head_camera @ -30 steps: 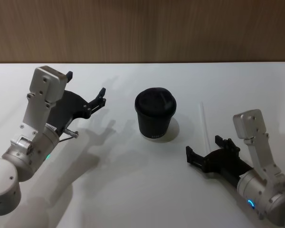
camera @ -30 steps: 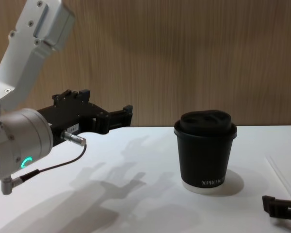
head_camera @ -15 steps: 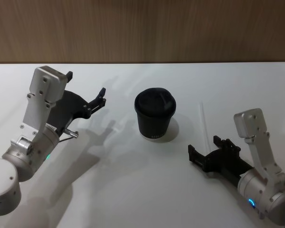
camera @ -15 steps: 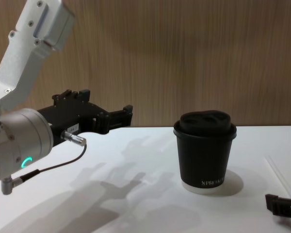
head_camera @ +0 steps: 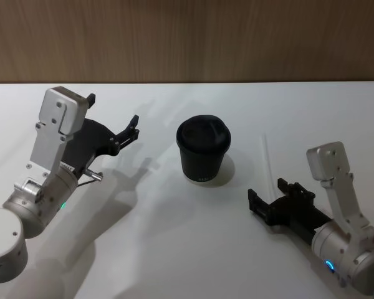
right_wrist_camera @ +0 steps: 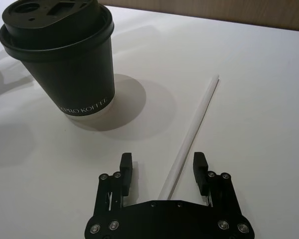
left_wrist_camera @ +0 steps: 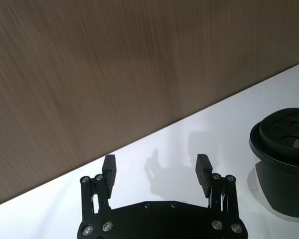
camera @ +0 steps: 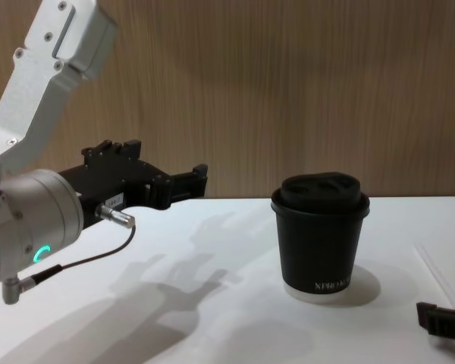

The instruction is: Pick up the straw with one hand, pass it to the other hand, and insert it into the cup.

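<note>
Left tool (head_camera: pixel 114 111): spread, empty, held above desk (head_camera: pixel 174 249), left of cup (head_camera: pixel 203 149). Cup upright mid-desk, lid on. Straw (head_camera: pixel 268 159) lies flat right of cup. Right tool (head_camera: pixel 267 192): spread, low, fingers straddling straw's near end, not pinching.

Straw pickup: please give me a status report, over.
Right gripper open, low, fingers either side of the straw. Straw flat on table, right of the cup, not gripped. Left gripper open, raised left of cup. No obstruction seen.

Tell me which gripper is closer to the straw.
The right gripper: the straw runs between its open jaws. The left gripper is on the cup's other side.
</note>
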